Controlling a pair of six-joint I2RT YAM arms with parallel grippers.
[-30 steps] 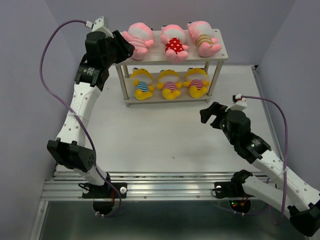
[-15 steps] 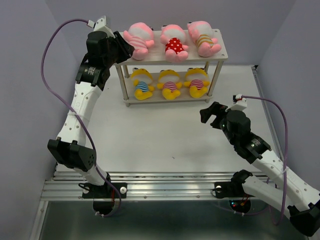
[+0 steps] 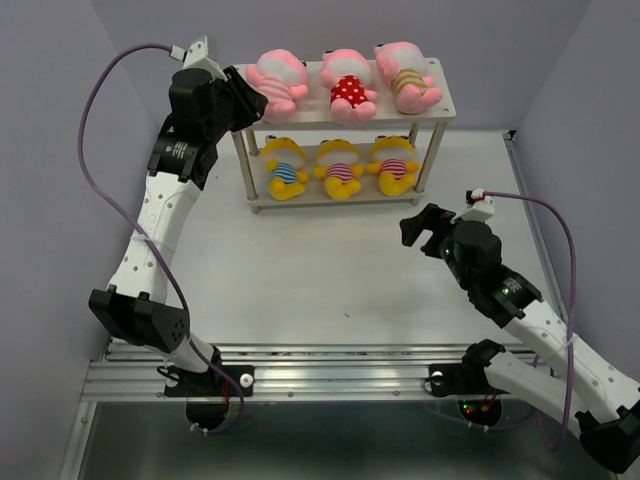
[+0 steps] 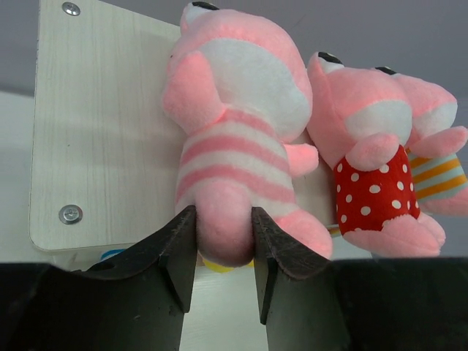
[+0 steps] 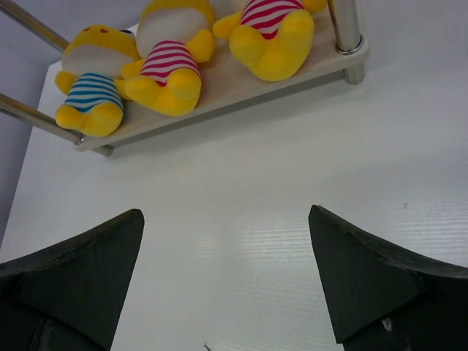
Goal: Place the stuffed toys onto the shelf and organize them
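Note:
Three pink stuffed toys lie on the top board of the shelf [image 3: 446, 101]: a pink-striped one [image 3: 277, 78] at the left, a red polka-dot one [image 3: 347, 89] in the middle, and an orange-striped one [image 3: 408, 80] at the right. Three yellow toys [image 3: 339, 168] line the lower board. My left gripper [image 3: 252, 97] is at the shelf's left end. In the left wrist view it [image 4: 223, 212] is shut on one leg of the pink-striped toy [image 4: 234, 124], beside the polka-dot toy [image 4: 373, 190]. My right gripper [image 5: 225, 212] hangs open over bare table, short of the yellow toys [image 5: 164, 69].
The shelf's thin legs [image 5: 347, 25] stand on the white table [image 3: 320, 270]. Purple walls close in the back and both sides. My right arm [image 3: 500, 290] sits low at the front right, and a metal rail [image 3: 320, 375] runs along the near edge.
My left gripper has narrowed onto the pink-striped toy's leg and the left arm has shifted slightly left. The right arm and the other toys have not moved.

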